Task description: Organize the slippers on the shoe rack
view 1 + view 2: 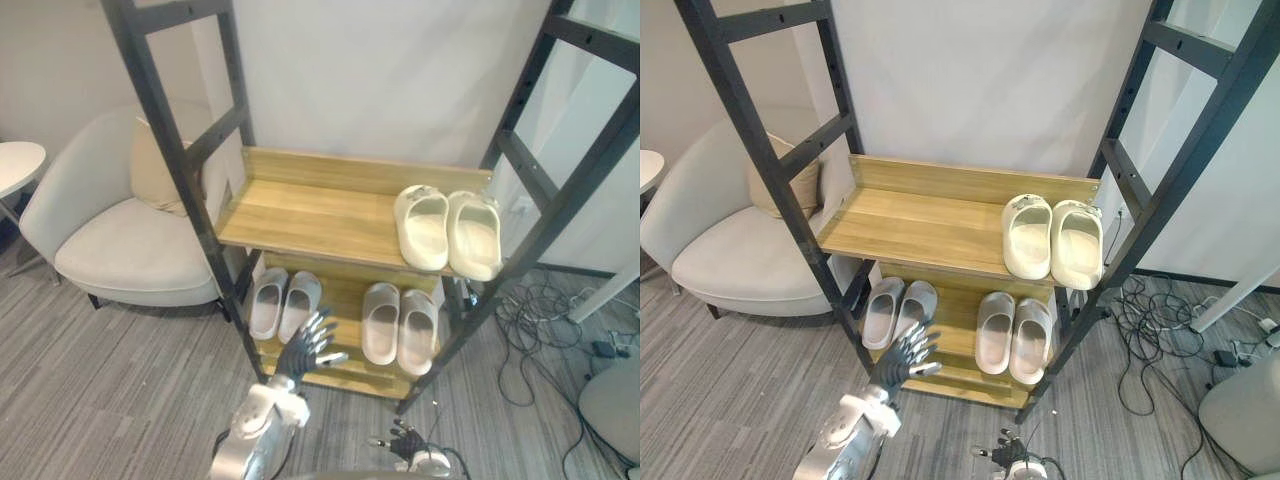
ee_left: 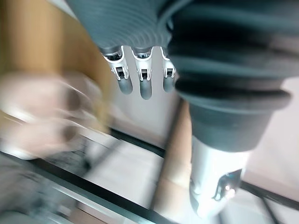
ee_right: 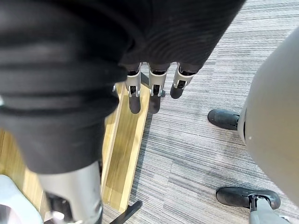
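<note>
On the top shelf (image 1: 300, 212): one cream pair of slippers (image 1: 423, 228) sits at the right end, the two side by side.
Middle shelf (image 1: 345, 298): two more pairs lie here, the left grey pair (image 1: 268, 303) and the right grey pair (image 1: 380, 322), with a gap of wood between them.
Shoe rack (image 1: 170, 130): dark metal frame with wooden shelves, standing on a grey floor (image 1: 100, 380).
Left hand (image 1: 303, 352): held up just in front of the middle shelf, near the left grey pair. Its fingers (image 2: 145, 84) are spread and loose — nothing in them.
Right hand (image 1: 404, 441): low down, near the rack's front right leg. Its fingers (image 3: 154, 100) hang straight — holding nothing.
Armchair (image 1: 120, 250): white, left of the rack, with a tan cushion (image 1: 155, 175) on it.
</note>
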{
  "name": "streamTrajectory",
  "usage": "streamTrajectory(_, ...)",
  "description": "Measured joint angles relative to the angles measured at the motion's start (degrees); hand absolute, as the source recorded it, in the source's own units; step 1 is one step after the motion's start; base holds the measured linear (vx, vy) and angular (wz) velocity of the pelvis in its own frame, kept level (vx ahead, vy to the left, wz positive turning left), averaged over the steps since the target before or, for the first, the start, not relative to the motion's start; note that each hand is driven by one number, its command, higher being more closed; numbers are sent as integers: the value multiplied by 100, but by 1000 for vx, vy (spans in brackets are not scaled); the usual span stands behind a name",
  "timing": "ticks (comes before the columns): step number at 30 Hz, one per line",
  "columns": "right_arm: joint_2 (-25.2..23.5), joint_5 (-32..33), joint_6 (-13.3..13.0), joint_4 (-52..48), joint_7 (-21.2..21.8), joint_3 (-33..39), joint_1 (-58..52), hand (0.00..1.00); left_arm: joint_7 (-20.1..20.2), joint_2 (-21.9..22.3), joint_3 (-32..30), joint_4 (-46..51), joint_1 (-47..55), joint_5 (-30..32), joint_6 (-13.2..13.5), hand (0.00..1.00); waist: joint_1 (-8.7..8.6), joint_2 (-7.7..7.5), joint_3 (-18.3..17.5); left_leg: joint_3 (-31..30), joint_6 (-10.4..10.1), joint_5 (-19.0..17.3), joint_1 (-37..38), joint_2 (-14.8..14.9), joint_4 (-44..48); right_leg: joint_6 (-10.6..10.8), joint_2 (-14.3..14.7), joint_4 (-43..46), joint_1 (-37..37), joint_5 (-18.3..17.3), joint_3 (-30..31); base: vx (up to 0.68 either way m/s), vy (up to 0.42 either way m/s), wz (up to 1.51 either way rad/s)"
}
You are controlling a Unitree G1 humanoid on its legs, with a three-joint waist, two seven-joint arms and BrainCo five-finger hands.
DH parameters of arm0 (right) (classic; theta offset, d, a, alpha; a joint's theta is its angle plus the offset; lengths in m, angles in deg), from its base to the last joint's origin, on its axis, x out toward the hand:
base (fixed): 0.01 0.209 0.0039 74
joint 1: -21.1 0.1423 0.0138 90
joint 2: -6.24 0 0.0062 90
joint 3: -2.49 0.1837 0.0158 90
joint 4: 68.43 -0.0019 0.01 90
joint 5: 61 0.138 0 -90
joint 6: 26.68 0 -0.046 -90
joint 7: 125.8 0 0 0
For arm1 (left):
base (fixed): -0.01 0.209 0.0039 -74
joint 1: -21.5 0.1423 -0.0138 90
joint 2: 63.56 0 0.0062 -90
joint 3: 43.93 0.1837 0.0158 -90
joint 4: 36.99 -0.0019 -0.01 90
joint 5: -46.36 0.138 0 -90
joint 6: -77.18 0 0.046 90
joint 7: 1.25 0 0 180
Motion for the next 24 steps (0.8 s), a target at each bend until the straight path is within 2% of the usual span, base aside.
streamTrajectory(3, 59, -6, -3, 3, 1, -6, -24, 0, -45, -8, -313, -978, -46, 533, 5, 0, -15, -30, 4, -101, 7, 0, 79, -20, 68, 16, -18, 0, 146, -17, -34, -15, -14, 14)
streamTrajectory(11, 157, -6, -43, 49, -14, 23, -216, 0, -666, 18, -865, -2992, -104, 1861, 6, 0, -39, -147, 41, -154, -67, -58, 246, -7, 78, 3, -24, -2, 316, -113, -135, -27, -19, 4)
streamTrajectory(15, 150, -12, -76, 48, -67, 48, -222, 0, -977, 52, -963, -3270, -173, 2189, 8, 0, -40, -133, 53, -133, -72, -62, 309, -10, 40, 4, -29, -3, 396, -114, -94, -16, -7, -2)
streamTrajectory(18, 168, -11, -160, 55, -69, 106, -324, 0, -1050, 59, -1067, -3460, -225, 2371, 34, 0, -53, -116, 69, -66, -75, -60, 405, -3, -16, 2, -23, 36, 383, -121, 5, 3, -7, -11)
streamTrajectory(21, 266, -11, -391, -197, -34, 127, -438, 0, -1163, 58, -1128, -3603, -269, 2372, 36, 0, -126, -54, 198, 53, -101, -107, 524, 20, 12, -10, -70, 773, 144, -451, 182, 25, 2, -22)
streamTrajectory(24, 352, -30, -567, -299, 17, 160, -436, 0, -1160, 24, -1119, -3608, -349, 2457, 41, 0, -153, -178, 436, 74, -74, -410, 434, -23, 520, -19, -215, 2053, -275, -1058, 588, 7, -1, -9)
